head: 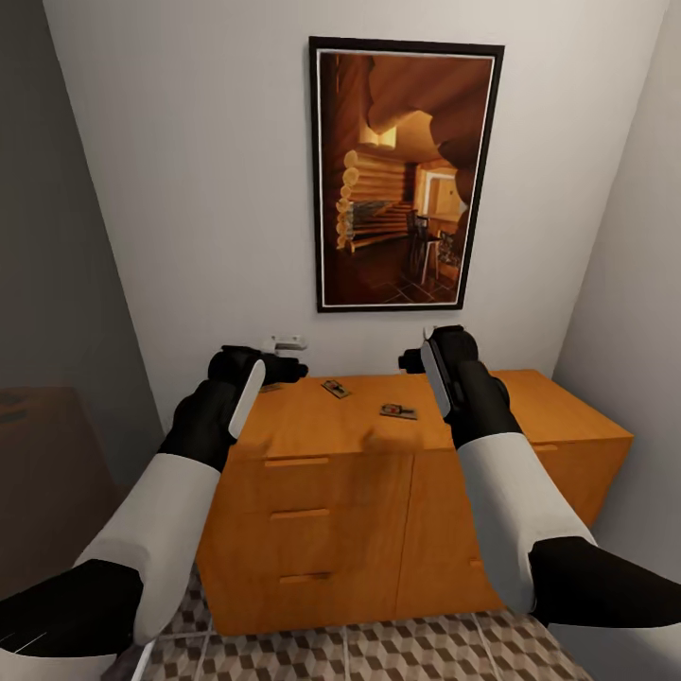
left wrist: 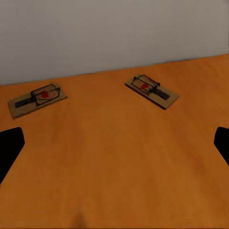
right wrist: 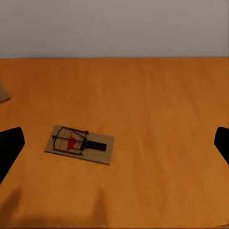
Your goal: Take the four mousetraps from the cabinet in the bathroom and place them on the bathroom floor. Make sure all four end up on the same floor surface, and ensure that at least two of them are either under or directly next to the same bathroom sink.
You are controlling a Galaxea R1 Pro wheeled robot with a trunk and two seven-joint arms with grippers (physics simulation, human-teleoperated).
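The orange-brown cabinet (head: 312,430) stands against the white wall. Three mousetraps lie flat on its top, two (head: 335,388) nearer the wall and one (head: 399,410) to their right. My left gripper (head: 279,367) hovers open over the top's left part; the left wrist view has two mousetraps (left wrist: 37,99) (left wrist: 152,90) ahead of its fingertips (left wrist: 9,148). My right gripper (head: 413,359) hangs open above the top's middle, with one mousetrap (right wrist: 80,144) between and just ahead of its fingertips (right wrist: 9,150). Neither gripper holds anything. The sink is out of view.
A framed picture (head: 405,175) hangs on the wall above the cabinet. A small white fitting (head: 286,342) sits on my left gripper. Cube-patterned floor tiles (head: 378,653) show in front of the drawers. Walls close in on both sides.
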